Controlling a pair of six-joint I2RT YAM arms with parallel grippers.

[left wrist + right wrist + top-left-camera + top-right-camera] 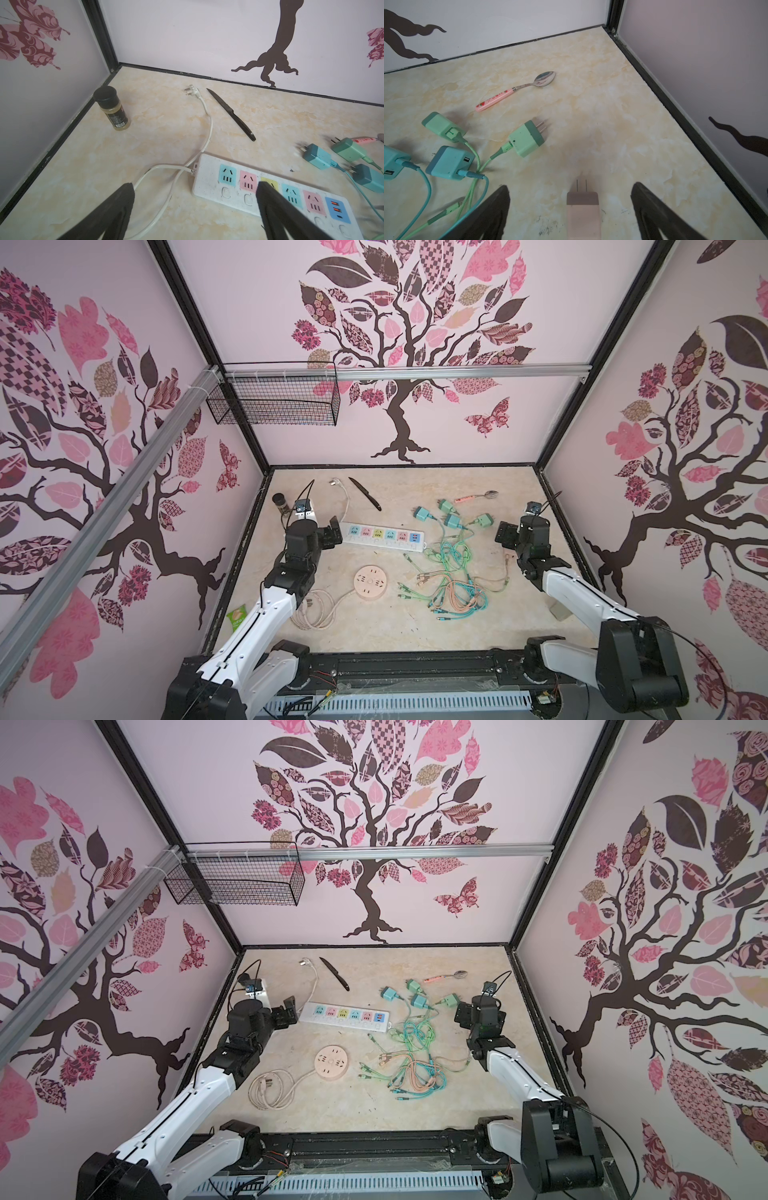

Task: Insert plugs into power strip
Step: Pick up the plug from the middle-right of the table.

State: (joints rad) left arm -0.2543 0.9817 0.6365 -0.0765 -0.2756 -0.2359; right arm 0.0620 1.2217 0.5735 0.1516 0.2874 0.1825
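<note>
Your left claw (195,187) stands wide, nothing between its black fingers (116,209). Just ahead of that gap lies the cord end of the long white plastic power strip (208,166), its row of blue, pink and yellow socket faces running off to the claw's right. In the wrist view one fingertip covers the yellow face. None of the plugs is in it yet. Its thin white cord (208,128) loops past one finger and runs on ahead to a bare metal-pronged plug (192,91), with a slim black knife (230,114) just beside that. Further ahead, near the wall corner, a small clear spice jar with a black cap (113,108) stands upright.

Now your right claw (571,187): wide too, gripping nothing. The boxy peach-pink plug (582,216) lies flat on the marbled beige tabletop (612,104) squarely between the fingers, prongs pointing ahead, a clear gap on either side. Ahead and toward the left claw's side sits a mint green plug (526,138), then a second mint green plug (439,124), a teal plug (450,162) and a second teal plug (392,164), each trailing a braided cable of its own colour. Beyond them lies a metal spoon with a pink strawberry-print handle (517,89). In both top views those cables knot into a tangle (451,568) between the two claws.
</note>
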